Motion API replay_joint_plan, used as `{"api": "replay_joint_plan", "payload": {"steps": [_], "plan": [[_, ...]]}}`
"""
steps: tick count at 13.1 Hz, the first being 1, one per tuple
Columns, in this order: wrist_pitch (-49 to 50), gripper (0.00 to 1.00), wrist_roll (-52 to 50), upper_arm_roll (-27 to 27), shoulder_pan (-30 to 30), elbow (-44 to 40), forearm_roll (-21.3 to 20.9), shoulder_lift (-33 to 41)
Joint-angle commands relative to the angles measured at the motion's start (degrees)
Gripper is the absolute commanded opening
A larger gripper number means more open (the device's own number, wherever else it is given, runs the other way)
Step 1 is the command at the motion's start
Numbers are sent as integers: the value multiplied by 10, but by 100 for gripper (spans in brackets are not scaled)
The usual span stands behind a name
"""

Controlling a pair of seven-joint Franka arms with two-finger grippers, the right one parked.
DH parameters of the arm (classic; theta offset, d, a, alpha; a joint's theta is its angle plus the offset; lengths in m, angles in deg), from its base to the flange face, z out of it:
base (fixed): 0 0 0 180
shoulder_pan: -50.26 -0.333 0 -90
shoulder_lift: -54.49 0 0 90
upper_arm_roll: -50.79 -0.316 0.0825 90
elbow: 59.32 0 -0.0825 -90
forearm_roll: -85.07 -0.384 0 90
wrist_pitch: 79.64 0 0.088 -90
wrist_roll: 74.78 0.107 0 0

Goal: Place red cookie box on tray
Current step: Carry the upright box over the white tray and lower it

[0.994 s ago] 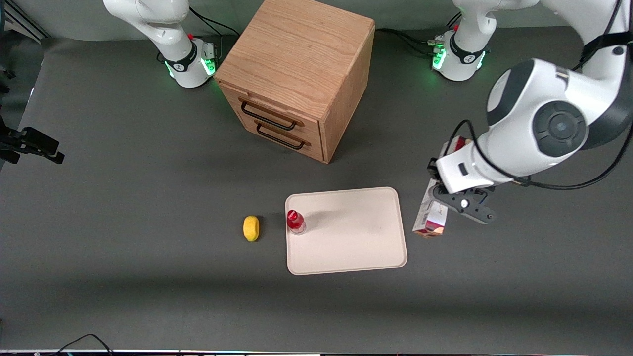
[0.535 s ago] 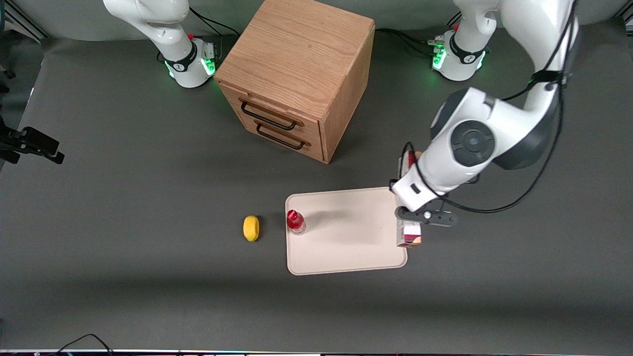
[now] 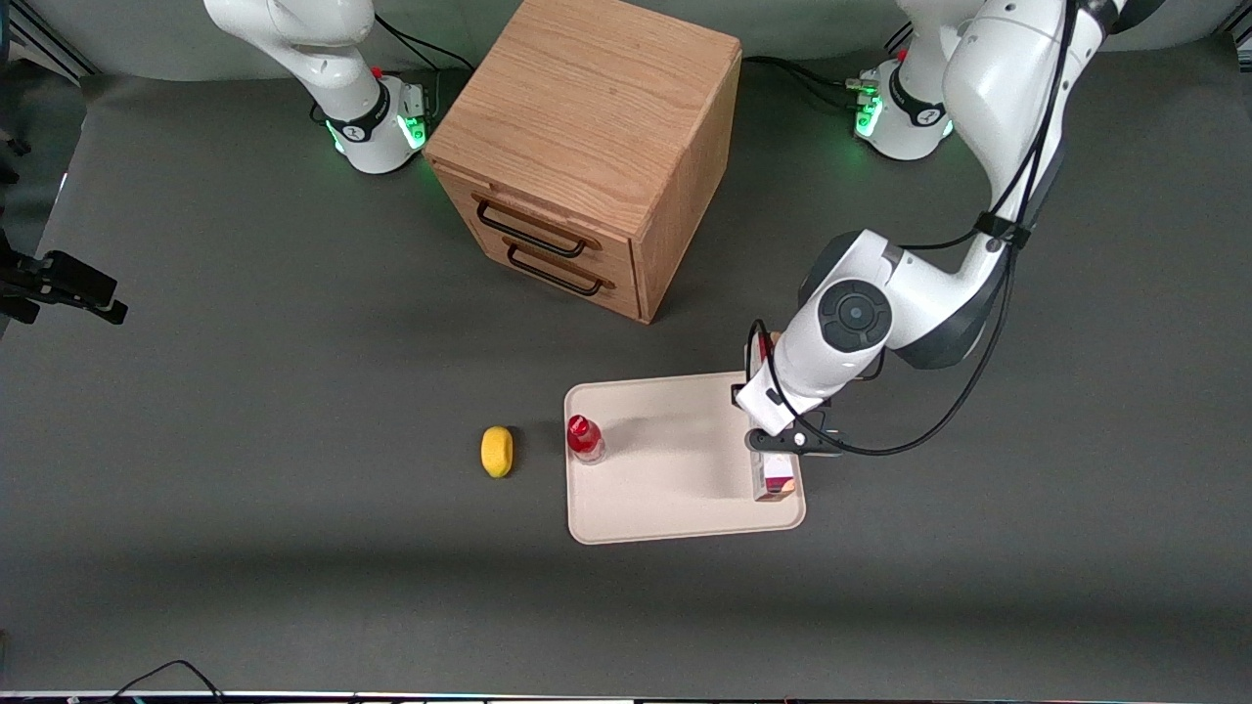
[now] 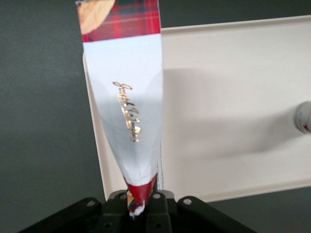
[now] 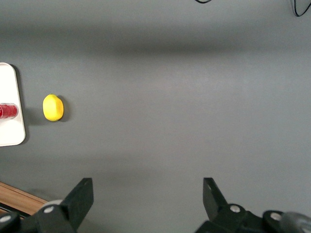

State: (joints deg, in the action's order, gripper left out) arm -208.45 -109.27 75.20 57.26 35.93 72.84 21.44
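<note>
Item, nearest the front camera: tray (image 3: 665, 508), cream, low-rimmed, lying flat on the dark table (image 3: 293, 548); a small red-capped bottle (image 3: 584, 437) stands on its edge toward the parked arm's end, with a yellow lemon (image 3: 497, 451) just beside the tray on the table. Item: red cookie box (image 3: 776, 481), carried in from the working arm's end, where it hung clear of the tray a second ago; it now hangs over the tray's edge nearest the working arm, its long face with the white label patch (image 4: 129, 111) running along that rim. Item: gripper (image 3: 782, 442), pinching the box near its middle, directly above the tray. Judgement: transport appears nearly complete; lowering and release remain. Item, farthest: wooden drawer cabinet (image 3: 587, 147), unaffected.
</note>
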Motion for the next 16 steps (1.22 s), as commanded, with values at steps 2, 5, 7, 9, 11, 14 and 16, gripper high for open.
{"api": "replay_joint_plan", "payload": {"steps": [2, 5, 7, 9, 11, 14, 16], "plan": [[-37, 0, -76, 2, -2, -3, -69, -43], [-55, 0, -77, 0, -2, -5, -70, -65], [-56, 0, -78, 0, -2, -5, -69, -72], [-56, 0, -78, -1, -2, -5, -69, -76], [-56, 12, -75, -2, -2, -6, -71, -77], [-56, 100, -69, -2, -5, -6, -71, -77], [-56, 100, -69, -2, -6, -6, -73, -76]]}}
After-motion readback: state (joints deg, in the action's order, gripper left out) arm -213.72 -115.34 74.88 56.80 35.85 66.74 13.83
